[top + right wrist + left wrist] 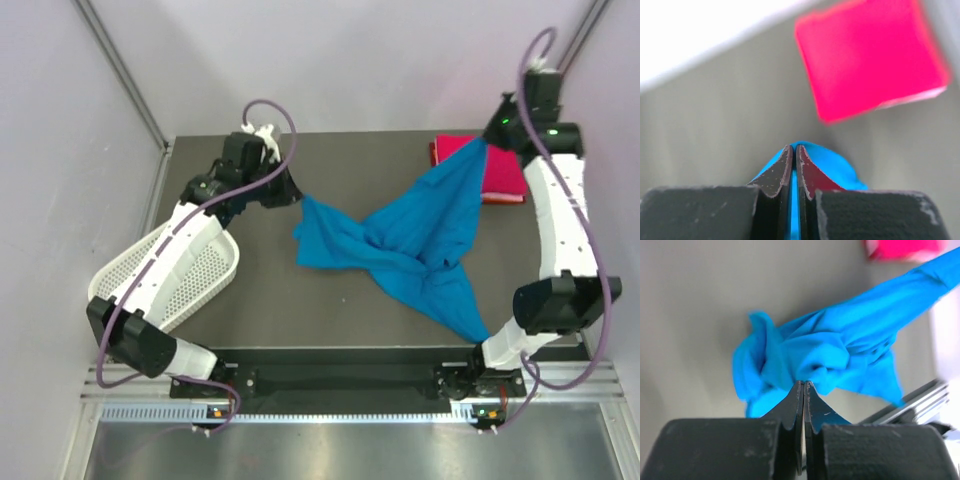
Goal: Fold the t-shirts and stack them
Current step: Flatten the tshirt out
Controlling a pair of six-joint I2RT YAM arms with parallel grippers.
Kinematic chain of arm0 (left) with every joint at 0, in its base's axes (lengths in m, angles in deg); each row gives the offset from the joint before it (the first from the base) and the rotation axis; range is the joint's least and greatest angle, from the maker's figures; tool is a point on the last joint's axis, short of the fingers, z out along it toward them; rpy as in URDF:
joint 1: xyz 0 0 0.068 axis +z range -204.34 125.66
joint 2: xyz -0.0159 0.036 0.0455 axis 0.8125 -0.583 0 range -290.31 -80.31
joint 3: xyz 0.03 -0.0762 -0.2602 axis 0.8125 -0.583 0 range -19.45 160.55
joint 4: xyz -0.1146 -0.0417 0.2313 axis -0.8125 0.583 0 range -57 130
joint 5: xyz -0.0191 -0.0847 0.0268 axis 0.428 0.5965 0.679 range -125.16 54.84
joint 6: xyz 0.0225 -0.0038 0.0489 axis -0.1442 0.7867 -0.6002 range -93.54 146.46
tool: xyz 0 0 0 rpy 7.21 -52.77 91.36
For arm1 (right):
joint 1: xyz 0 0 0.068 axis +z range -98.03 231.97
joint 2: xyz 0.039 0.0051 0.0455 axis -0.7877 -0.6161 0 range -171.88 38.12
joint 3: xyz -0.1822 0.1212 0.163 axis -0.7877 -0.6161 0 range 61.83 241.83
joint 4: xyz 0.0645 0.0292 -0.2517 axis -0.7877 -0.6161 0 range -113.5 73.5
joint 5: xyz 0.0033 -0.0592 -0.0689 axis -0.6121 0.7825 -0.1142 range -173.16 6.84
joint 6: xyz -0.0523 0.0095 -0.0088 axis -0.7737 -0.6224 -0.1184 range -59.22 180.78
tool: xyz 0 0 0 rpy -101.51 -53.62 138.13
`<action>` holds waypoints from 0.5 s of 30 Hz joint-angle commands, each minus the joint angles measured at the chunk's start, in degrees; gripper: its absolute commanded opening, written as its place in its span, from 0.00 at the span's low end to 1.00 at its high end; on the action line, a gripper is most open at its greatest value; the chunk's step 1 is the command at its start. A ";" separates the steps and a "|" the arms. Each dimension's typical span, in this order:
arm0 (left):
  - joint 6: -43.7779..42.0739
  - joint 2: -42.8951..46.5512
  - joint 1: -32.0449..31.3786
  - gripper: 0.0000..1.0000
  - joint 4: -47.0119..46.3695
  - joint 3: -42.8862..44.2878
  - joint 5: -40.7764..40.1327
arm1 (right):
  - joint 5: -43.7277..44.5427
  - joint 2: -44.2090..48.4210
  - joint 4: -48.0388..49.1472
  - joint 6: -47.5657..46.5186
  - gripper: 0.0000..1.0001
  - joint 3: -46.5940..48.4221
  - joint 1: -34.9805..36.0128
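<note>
- Cloth of the blue t-shirt (420, 235) trails to the near right edge of the dark worktop (270, 300), close to the right arm's base. The rest lies bunched and creased across the middle.
- At the left edge, a white mesh basket (212, 268) sits tilted under the left arm and hangs partly off the worktop, well apart from the shirt.
- Farther back on the left, the left gripper (803, 385) has its jaws pressed together. Their tips pinch the shirt's left corner, which is drawn up off the surface.
- At the far right, the right gripper (795, 148) is clamped tight with a strip of blue cloth showing between its fingers. It holds the opposite corner high, so the shirt stretches in a taut band from the crumpled middle up to it.
- Behind that raised corner, in the far right corner of the worktop, the pink-red t-shirt (506, 172) lies folded into a flat rectangle, with the blue cloth crossing above its near left edge.
</note>
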 commanded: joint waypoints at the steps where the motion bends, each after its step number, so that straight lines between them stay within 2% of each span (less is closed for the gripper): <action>1: -0.99 -0.72 -0.21 0.00 -0.13 8.60 -0.72 | 5.33 5.31 -9.33 1.38 0.00 12.16 -6.09; 5: -0.91 1.72 -0.21 0.00 -1.36 9.77 1.38 | 1.55 5.84 -13.10 1.12 0.00 19.46 -9.71; 7: -0.64 4.10 -0.30 0.00 -2.32 3.92 2.35 | 1.46 8.46 -14.69 0.25 0.00 18.69 -9.71; 8: -0.38 6.98 -0.39 0.00 -2.94 -2.57 2.18 | 1.29 11.61 -14.52 -0.28 0.00 14.07 -9.80; 11: 0.76 12.97 -0.39 0.00 -3.82 -14.37 2.44 | 1.20 17.16 -13.46 -0.72 0.00 3.51 -10.15; 12: 1.89 14.47 -0.47 0.00 -4.69 -22.94 3.23 | 0.15 19.27 -12.24 -0.72 0.00 -4.70 -10.24; 15: 5.05 19.66 -0.65 0.00 -6.63 -37.37 6.57 | -2.14 26.92 -10.39 -1.25 0.00 -19.43 -10.68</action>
